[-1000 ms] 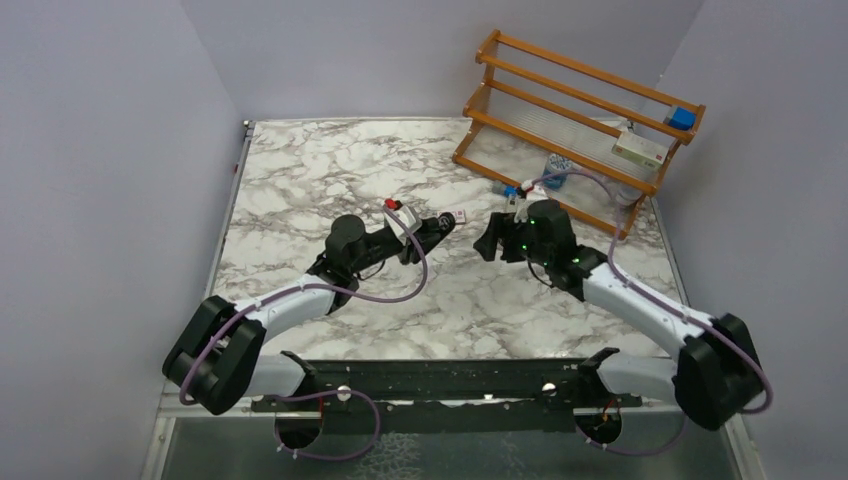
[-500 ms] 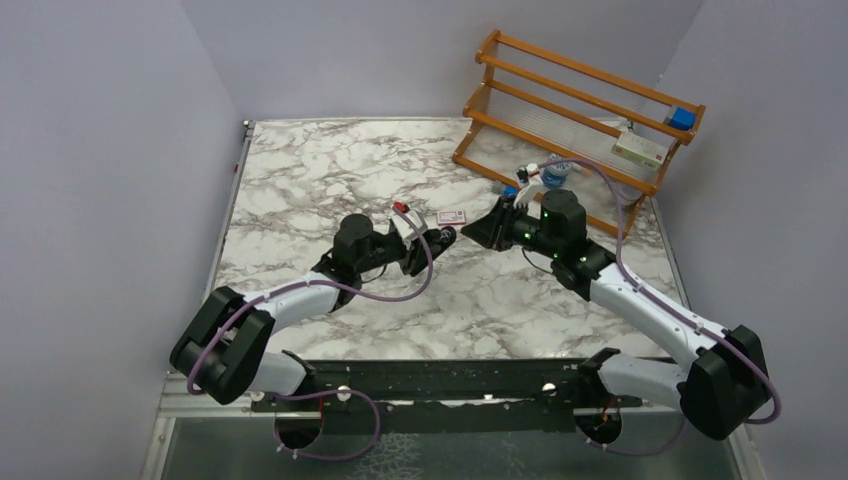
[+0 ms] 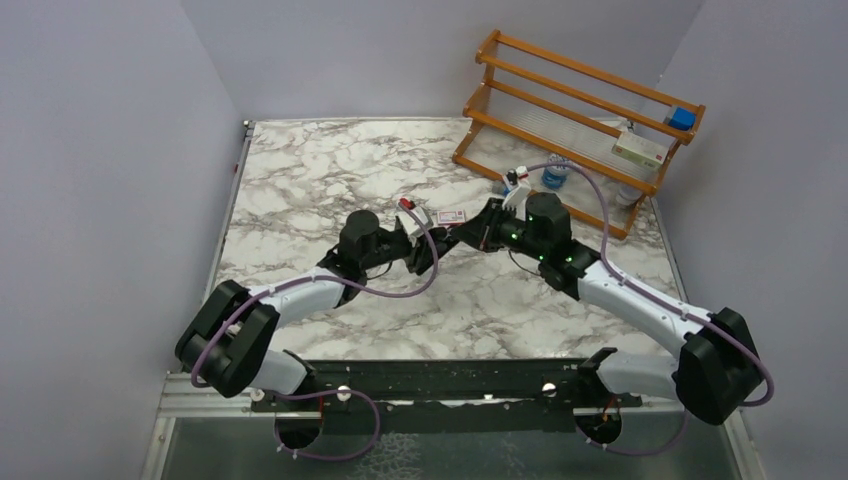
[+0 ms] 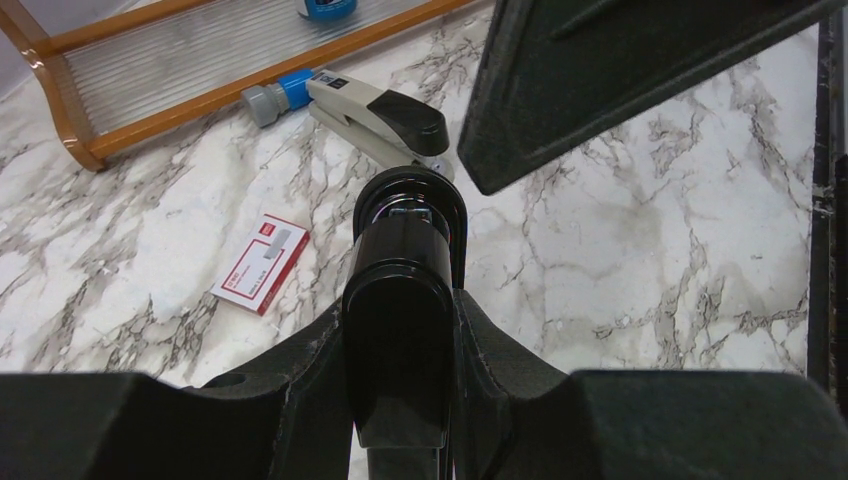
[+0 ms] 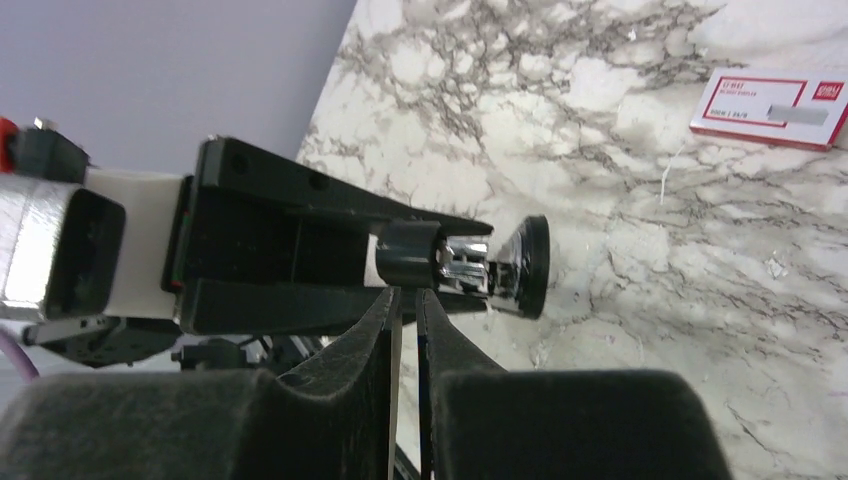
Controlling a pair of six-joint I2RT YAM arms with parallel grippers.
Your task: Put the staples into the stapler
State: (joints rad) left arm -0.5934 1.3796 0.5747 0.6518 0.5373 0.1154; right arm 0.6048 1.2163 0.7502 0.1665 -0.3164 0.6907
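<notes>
Right gripper (image 5: pixel 405 300) swung in, jaws pinched near-shut under slim black chrome-tipped flashlight (image 5: pixel 470 262) clamped in left gripper (image 4: pixel 400 310) jaws; opening it looks imminent.

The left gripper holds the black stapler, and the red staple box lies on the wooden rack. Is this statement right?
No. The red staple box lies flat on the marble table, not on the wooden rack; the left wrist view shows it. The left gripper holds a black flashlight, not the stapler.
</notes>
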